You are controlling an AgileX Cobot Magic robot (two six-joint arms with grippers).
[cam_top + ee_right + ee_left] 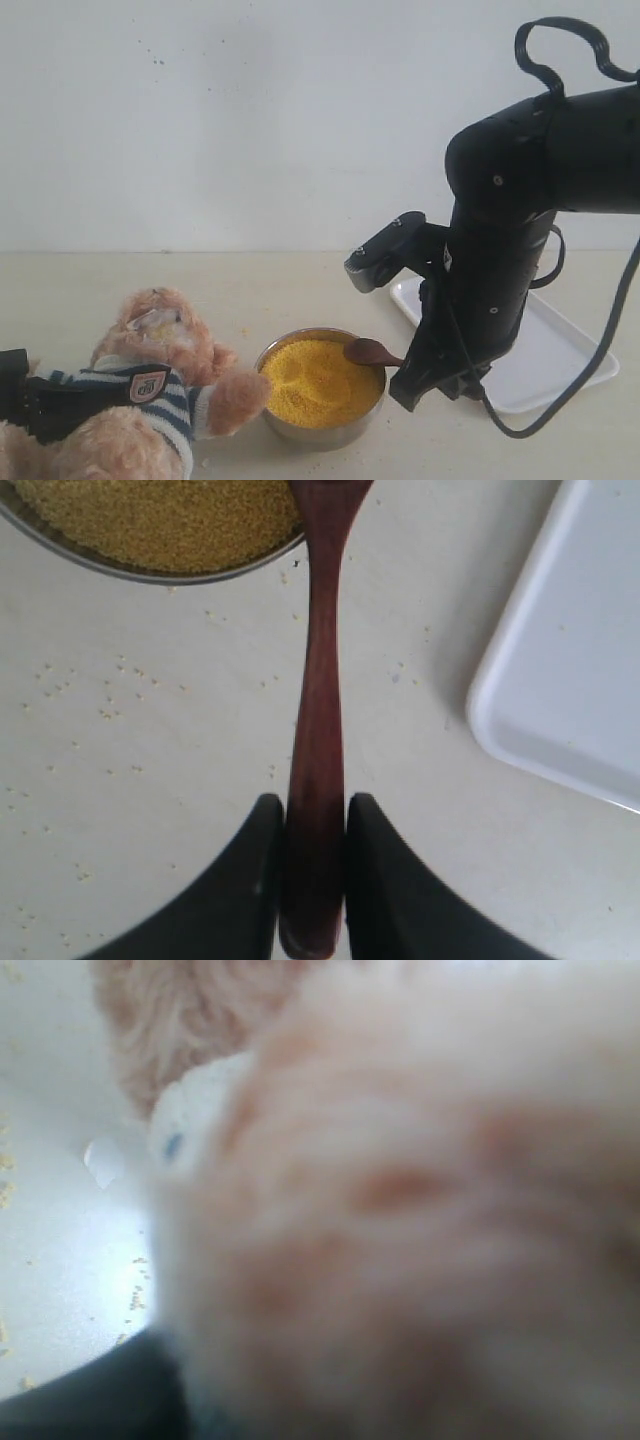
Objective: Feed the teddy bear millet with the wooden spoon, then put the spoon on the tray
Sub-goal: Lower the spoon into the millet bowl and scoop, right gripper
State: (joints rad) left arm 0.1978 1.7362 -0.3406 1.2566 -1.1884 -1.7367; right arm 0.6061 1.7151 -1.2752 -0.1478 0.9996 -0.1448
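The teddy bear (160, 340) leans back at the left in its striped shirt, and its blurred fur (400, 1210) fills the left wrist view. My left gripper (40, 405) is shut on its body at the frame's edge; one dark finger (90, 1400) shows. The steel bowl (325, 432) of yellow millet (315, 385) stands beside the bear's paw. My right gripper (415, 378) (314, 805) is shut on the handle end of the wooden spoon (318, 680). The spoon's oval bowl (368, 352) sits over the steel bowl's right rim. The white tray (550, 350) lies behind my right arm.
Loose millet grains (100, 700) are scattered on the pale tabletop near the steel bowl (100, 568). A rounded corner of the tray (580, 680) lies close to the spoon handle. A white wall stands behind the table. The right arm's cable hangs over the tray.
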